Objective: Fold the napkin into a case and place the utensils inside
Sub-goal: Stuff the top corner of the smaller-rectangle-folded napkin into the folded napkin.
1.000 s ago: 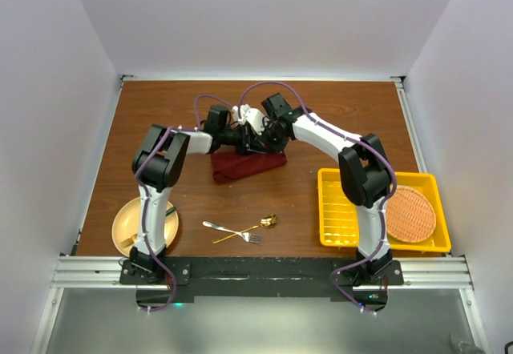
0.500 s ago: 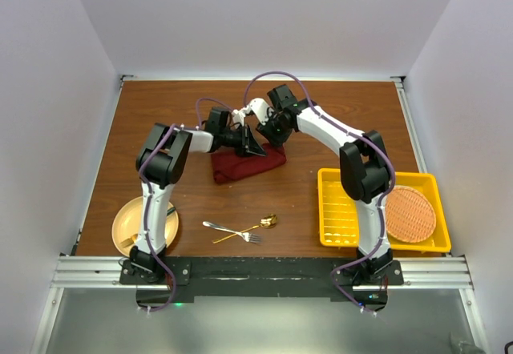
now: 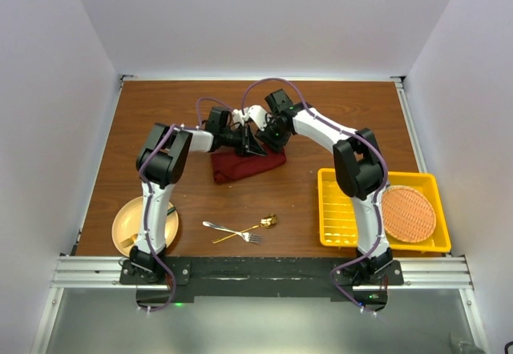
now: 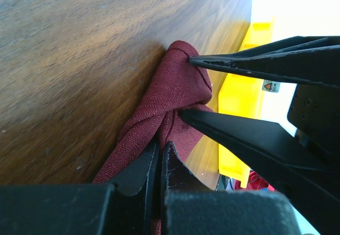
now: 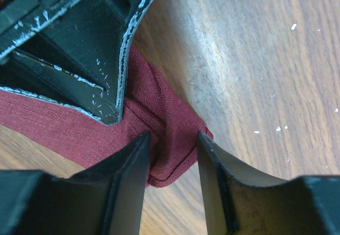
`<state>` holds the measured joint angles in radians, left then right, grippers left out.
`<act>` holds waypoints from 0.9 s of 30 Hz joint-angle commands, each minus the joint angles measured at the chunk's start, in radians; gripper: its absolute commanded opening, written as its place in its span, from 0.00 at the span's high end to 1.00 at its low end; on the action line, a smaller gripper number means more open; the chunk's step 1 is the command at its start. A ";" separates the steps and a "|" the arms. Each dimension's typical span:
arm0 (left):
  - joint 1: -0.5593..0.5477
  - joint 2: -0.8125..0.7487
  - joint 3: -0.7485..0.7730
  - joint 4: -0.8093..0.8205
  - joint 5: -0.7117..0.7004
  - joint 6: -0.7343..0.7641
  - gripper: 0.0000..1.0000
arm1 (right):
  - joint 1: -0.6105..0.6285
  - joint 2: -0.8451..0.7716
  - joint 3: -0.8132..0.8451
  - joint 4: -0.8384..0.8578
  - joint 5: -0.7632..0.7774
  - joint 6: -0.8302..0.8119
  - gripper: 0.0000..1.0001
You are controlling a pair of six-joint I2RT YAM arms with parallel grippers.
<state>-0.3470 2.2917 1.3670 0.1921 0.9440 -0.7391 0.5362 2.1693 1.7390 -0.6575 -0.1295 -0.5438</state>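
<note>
Right hand (image 5: 172, 139) is closing over the napkin (image 3: 240, 167) at its 1 o'clock corner; left hand (image 4: 162, 149) stays pinched shut on it. Fold looks unfinished.

Inventory, overhead view. Maroon napkin (image 3: 240, 166): 1. Silver fork (image 3: 218, 227): 1. Gold spoon (image 3: 268, 221): 1. Utensils on the bare wood: 2 in total. Yellow tray (image 3: 335, 208): 1. Round orange woven mat (image 3: 409, 214): 1. Tan plate (image 3: 124, 224): 1. Robot arms: 2, left arm (image 3: 160, 162) and right arm (image 3: 357, 170).
</note>
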 commanded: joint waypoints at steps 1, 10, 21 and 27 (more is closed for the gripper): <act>0.014 0.031 0.023 -0.023 -0.057 0.049 1.00 | 0.002 -0.005 -0.022 0.028 0.004 -0.041 0.61; -0.009 -0.066 0.017 0.121 0.004 -0.029 1.00 | 0.002 -0.022 -0.050 0.042 -0.028 -0.054 1.00; -0.009 -0.017 0.072 0.119 -0.013 -0.051 1.00 | 0.002 -0.039 -0.067 0.048 -0.053 -0.068 1.00; 0.025 0.038 0.058 0.006 -0.074 0.029 1.00 | 0.001 -0.045 -0.038 0.042 -0.041 -0.050 1.00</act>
<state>-0.3515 2.2894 1.3998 0.2523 0.9268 -0.7750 0.5350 2.1700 1.6882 -0.6022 -0.1421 -0.6025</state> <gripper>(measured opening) 0.043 0.014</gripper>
